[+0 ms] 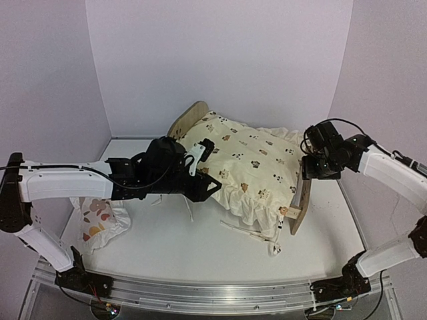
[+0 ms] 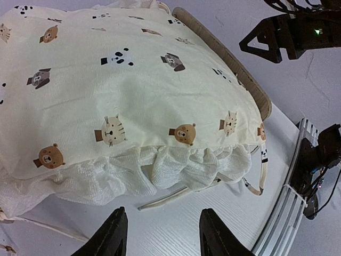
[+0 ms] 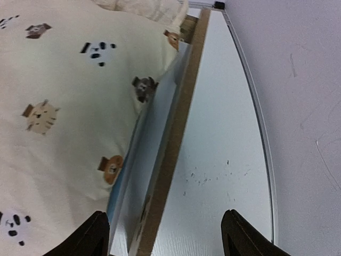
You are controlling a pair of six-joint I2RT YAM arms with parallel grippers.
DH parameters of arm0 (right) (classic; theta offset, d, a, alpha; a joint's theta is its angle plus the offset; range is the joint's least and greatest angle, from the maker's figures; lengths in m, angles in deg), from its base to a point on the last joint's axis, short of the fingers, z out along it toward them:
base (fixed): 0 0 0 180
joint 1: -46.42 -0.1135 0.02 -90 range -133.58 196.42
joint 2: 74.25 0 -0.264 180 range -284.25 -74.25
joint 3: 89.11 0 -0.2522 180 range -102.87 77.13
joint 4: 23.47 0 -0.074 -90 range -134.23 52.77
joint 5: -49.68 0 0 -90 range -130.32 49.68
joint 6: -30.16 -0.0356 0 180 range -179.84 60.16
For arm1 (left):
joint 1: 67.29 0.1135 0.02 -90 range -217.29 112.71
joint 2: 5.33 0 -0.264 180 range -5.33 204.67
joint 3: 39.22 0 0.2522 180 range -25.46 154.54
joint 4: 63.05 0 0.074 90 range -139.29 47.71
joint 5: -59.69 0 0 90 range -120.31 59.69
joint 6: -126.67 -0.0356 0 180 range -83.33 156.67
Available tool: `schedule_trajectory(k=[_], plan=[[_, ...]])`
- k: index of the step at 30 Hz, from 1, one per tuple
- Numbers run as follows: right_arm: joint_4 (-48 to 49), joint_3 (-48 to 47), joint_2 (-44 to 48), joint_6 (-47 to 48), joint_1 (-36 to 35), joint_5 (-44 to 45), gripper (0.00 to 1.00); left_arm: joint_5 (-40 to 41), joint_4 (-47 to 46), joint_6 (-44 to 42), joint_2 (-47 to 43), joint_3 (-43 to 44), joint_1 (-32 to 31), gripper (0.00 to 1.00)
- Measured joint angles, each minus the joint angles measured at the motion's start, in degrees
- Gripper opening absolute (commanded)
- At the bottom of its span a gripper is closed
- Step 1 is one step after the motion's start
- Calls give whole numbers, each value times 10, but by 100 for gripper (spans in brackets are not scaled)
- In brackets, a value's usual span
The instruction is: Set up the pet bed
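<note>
The pet bed (image 1: 301, 208) stands mid-table, its arched headboard at the back left and its low footboard at the front right. A cream animal-print cushion (image 1: 248, 162) lies on it and covers its base. My left gripper (image 1: 209, 189) hovers at the cushion's near-left ruffle. In the left wrist view the gripper (image 2: 165, 236) is open and empty, just short of the ruffle (image 2: 176, 169). My right gripper (image 1: 311, 172) is above the footboard. In the right wrist view it (image 3: 168, 239) is open, with the footboard's wooden edge (image 3: 178, 133) between the jaws, close to the left finger.
A small white pillow with orange-brown prints (image 1: 99, 220) lies at the near left, under the left arm. The cushion's loose ties (image 1: 252, 234) trail on the table in front of the bed. Walls close in behind and on both sides.
</note>
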Motion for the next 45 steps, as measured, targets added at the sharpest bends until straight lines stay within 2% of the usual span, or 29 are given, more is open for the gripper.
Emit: schedule_trajectory(k=[4, 8, 12, 14, 21, 24, 31, 34, 45], plan=[[-7, 5, -5, -12, 32, -12, 69, 12, 2, -15, 14, 22, -3, 52], [-7, 7, -21, -17, 48, -28, 58, 27, 1, -51, 31, 51, -21, 53], [-4, 9, -54, -22, 56, -58, 36, 32, -2, -112, 51, 71, -53, 59], [-3, 13, -64, -20, 57, -76, 29, 27, -4, -153, 63, 76, -64, 63], [2, 25, -65, -22, 59, -122, 22, 3, 12, -244, 136, 151, -71, 65], [6, 27, -63, -21, 63, -133, 23, 0, 12, -282, 166, 181, -74, 65], [19, 31, -59, -6, 65, -158, 52, -3, 11, -385, 232, 222, -83, 71], [18, 31, -49, 2, 61, -159, 59, -8, 12, -435, 259, 239, -87, 73], [-2, 29, 72, 13, 59, -173, 67, -24, -5, -584, 329, 281, -93, 70]])
